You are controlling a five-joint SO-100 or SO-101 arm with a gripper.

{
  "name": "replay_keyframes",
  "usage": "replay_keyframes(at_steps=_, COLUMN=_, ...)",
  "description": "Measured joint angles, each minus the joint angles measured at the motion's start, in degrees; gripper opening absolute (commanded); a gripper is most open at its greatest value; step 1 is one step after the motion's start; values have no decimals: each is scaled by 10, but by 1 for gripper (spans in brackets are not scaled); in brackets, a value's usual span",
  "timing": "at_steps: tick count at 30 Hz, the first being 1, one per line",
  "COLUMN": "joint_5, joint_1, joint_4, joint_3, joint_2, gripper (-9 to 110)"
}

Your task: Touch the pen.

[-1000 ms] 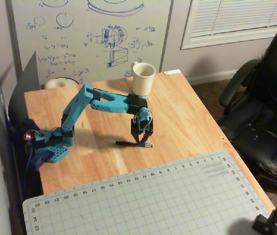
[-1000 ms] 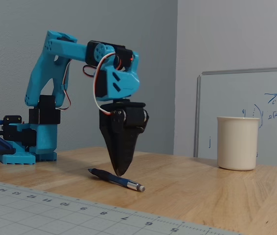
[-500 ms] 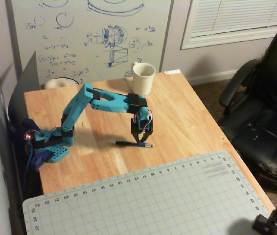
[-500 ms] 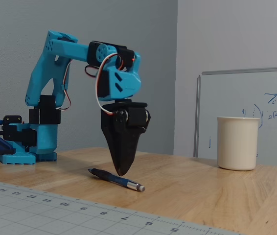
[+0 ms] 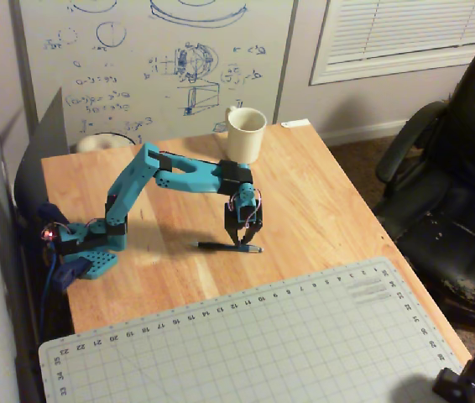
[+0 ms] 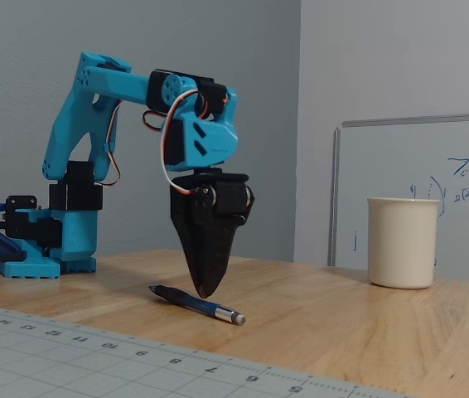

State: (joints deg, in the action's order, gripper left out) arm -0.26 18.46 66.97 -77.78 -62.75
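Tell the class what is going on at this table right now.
A blue robot arm reaches down over a wooden table, its hand pointing straight down with the fingers together, tip right at the pen. In the fixed view the tip meets the pen's barrel or sits just behind it; actual contact cannot be told. The pen lies flat near the cutting mat. A cream mug stands apart, untouched.

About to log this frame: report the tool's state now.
Tool: shut, holding nothing, tips pointing down just above the pen; contact cannot be told.
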Motion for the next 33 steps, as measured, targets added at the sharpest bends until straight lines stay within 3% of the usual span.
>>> replay_keyframes(at_steps=33, joint_5=0, joint_1=-4, joint_4=0, joint_3=17, joint_2=26, gripper=1)
